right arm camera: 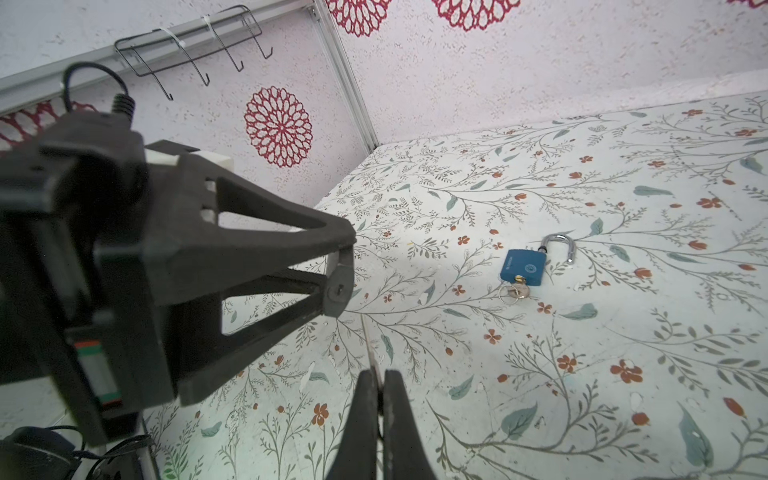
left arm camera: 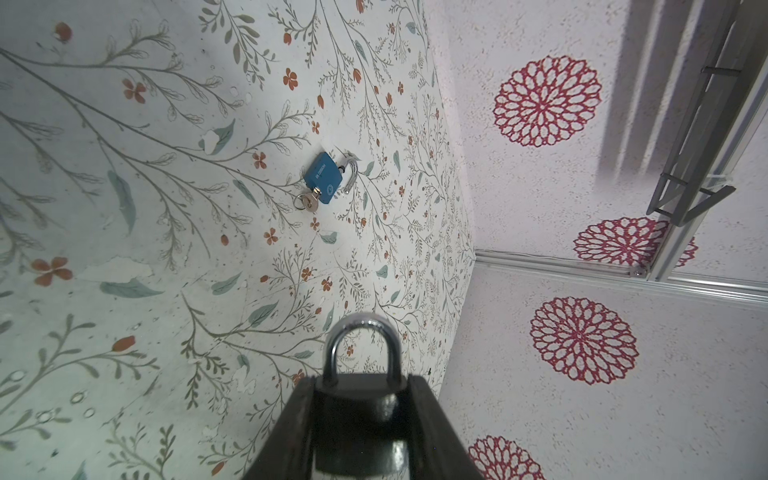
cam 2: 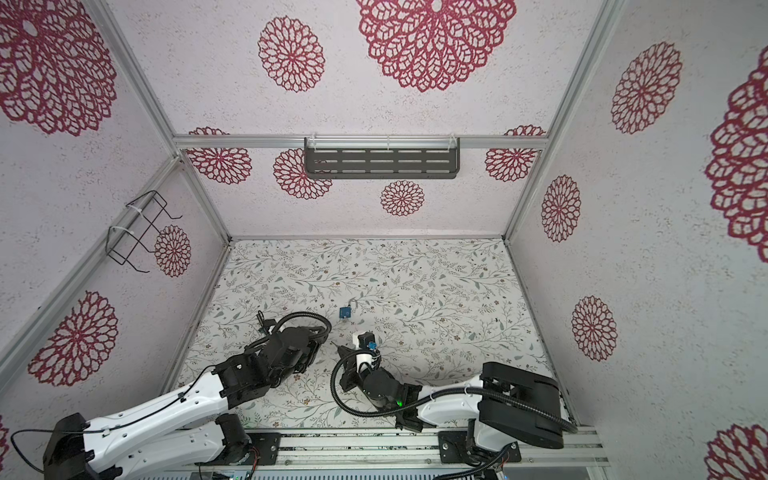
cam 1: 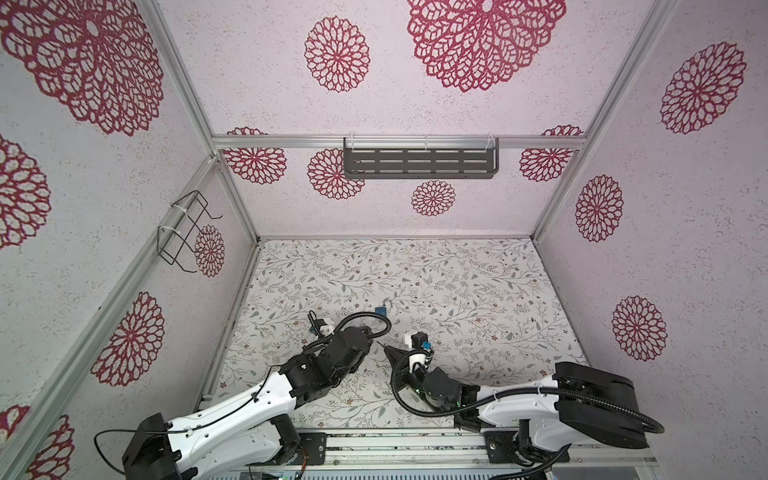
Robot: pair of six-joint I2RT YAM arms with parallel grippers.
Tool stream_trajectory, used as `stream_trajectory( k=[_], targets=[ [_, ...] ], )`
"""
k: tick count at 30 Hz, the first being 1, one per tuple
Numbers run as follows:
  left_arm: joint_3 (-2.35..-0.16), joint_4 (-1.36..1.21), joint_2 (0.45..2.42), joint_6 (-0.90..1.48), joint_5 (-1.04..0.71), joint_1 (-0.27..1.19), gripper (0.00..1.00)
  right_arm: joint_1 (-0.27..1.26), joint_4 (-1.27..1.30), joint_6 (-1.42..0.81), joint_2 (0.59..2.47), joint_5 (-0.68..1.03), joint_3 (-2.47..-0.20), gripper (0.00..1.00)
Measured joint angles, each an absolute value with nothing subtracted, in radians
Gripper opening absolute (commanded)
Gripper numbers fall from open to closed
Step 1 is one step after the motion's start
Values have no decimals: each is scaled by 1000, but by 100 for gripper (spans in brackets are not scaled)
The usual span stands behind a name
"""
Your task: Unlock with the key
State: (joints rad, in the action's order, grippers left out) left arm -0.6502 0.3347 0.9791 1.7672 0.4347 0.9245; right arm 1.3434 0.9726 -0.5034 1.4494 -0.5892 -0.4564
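My left gripper is shut on a black padlock, gripping its body from both sides. The silver shackle sticks out past the fingertips and is closed. In the right wrist view the padlock's underside with the keyhole faces my right gripper. That gripper is shut on a key, whose thin blade pokes out edge-on toward the keyhole, with a gap between them. In both top views the two grippers meet tip to tip above the table's front middle.
A blue padlock lies flat on the floral table beyond the grippers, its shackle swung open and a key with a ring in its keyhole. A grey slotted shelf hangs on the back wall, a wire rack on the left wall.
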Motion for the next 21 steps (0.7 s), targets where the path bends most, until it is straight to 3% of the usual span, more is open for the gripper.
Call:
stream_trajectory(
  k=[21],
  targets=[
    [-649, 334, 973, 1767, 431, 925, 6, 1335, 975, -471, 1468, -579, -503, 0]
  ],
)
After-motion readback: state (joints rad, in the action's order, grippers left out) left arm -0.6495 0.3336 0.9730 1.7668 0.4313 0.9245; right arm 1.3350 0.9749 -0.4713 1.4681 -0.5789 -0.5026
